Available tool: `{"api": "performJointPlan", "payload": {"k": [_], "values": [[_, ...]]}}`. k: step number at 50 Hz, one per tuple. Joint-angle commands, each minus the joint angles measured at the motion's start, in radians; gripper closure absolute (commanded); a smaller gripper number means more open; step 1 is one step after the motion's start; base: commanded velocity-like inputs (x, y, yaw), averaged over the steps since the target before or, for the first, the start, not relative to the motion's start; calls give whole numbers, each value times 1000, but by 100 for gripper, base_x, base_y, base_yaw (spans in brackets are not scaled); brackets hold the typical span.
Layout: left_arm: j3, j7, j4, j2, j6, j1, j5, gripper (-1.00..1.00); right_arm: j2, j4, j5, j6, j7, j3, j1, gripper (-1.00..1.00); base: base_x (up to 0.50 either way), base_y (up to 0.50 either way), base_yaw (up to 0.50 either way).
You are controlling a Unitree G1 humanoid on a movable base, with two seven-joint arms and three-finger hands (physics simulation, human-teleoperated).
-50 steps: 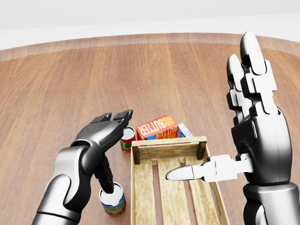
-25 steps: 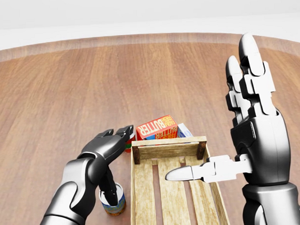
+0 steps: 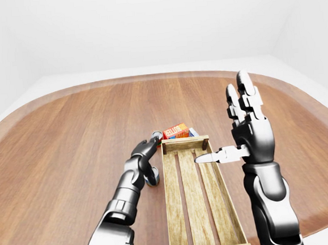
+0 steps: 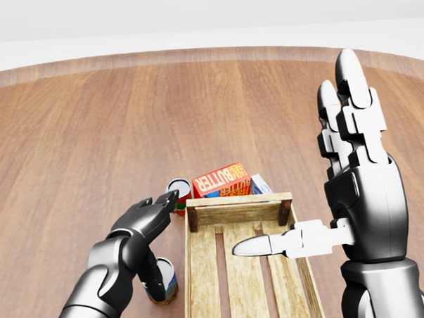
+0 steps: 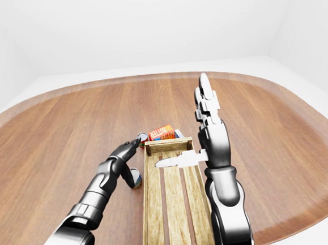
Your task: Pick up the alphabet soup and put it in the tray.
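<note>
**Left hand low beside the tray, soup can still on the table**

The left hand has its fingers stretched out and loosely spread, gripping nothing, tips pointing to the top of the head view just beside the tray's upper left corner. Its thumb reaches down against the side of a can, which stands upright on the table at the tray's left wall. A second can with a red label stands above the fingertips, near the butter box; which of the two is the alphabet soup cannot be read. The right hand is raised, fingers straight up and pressed side by side, thumb pointing left over the tray.

The tray is a slatted wooden crate with nothing in it. The butter box and a blue-white pack lie just outside its top end.

Since a second ago the left hand has sunk lower and slid toward the bottom of the head view, uncovering the red-labelled can's top. The right hand, tray and boxes are unchanged.

The table is a wide, rounded wooden surface in a plain white room.
</note>
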Motion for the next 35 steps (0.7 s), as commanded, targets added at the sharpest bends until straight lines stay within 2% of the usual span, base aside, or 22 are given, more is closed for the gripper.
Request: {"api": "performJointPlan", "payload": {"k": [1, 14, 35], "values": [[5, 108, 163, -11, 0, -24, -84, -100, -1, 1, 0, 0, -1, -2, 0, -100, 0, 0, 0], [-4, 189, 297, -8, 0, -56, -140, -100, -1, 12, 2, 0, 1, -5, 4, -100, 0, 0, 0], [-18, 231, 387, -26, 0, -78, -144, -100, 1, 15, -1, 0, -1, 1, 4, -100, 0, 0, 0]]}}
